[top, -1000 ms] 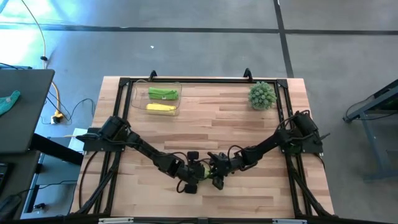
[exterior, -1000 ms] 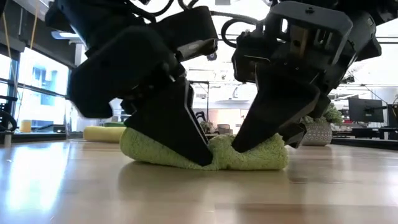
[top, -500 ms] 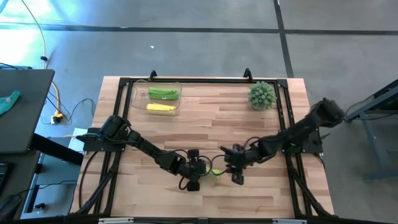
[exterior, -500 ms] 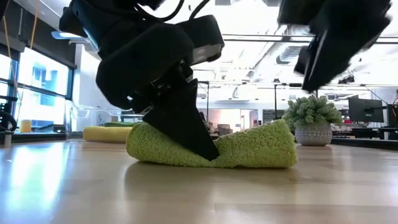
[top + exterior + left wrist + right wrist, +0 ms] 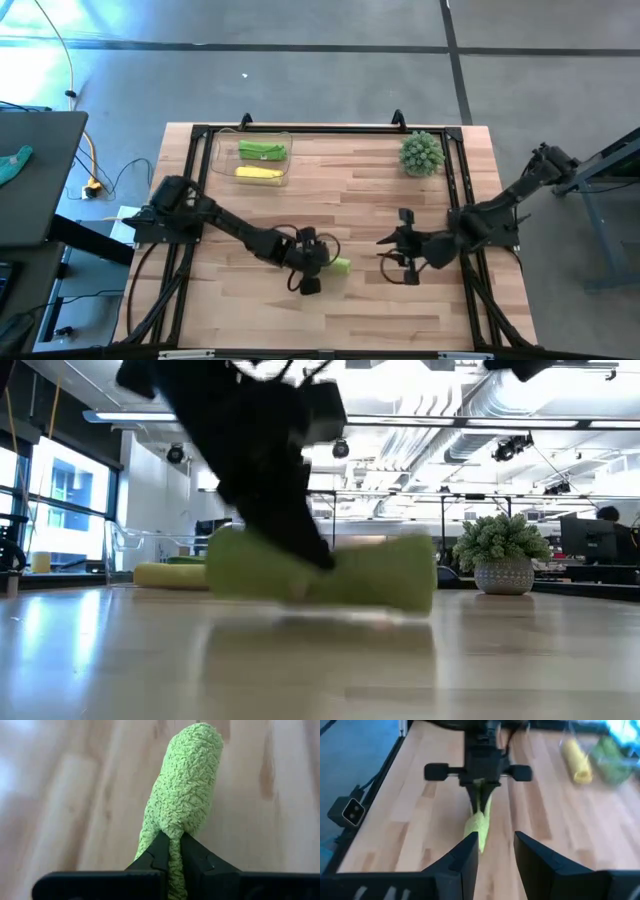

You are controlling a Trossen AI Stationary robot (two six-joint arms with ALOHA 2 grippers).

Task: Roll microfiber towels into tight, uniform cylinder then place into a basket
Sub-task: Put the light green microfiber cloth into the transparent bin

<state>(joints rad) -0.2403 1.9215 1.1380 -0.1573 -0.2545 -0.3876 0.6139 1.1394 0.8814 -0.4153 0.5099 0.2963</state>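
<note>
Near the front middle of the table (image 5: 400, 215), my left gripper (image 5: 171, 851) pinches the rolled green towel (image 5: 182, 805) tight, while my right gripper (image 5: 400, 262) draws away from it, fingers apart and empty.

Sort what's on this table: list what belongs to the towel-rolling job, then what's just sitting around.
Part of the job:
- rolled green towel, pinched in the left gripper
- clear basket at the far left corner
- green roll and yellow roll inside it

Just lying about:
- potted plant
- cables on the floor
</note>
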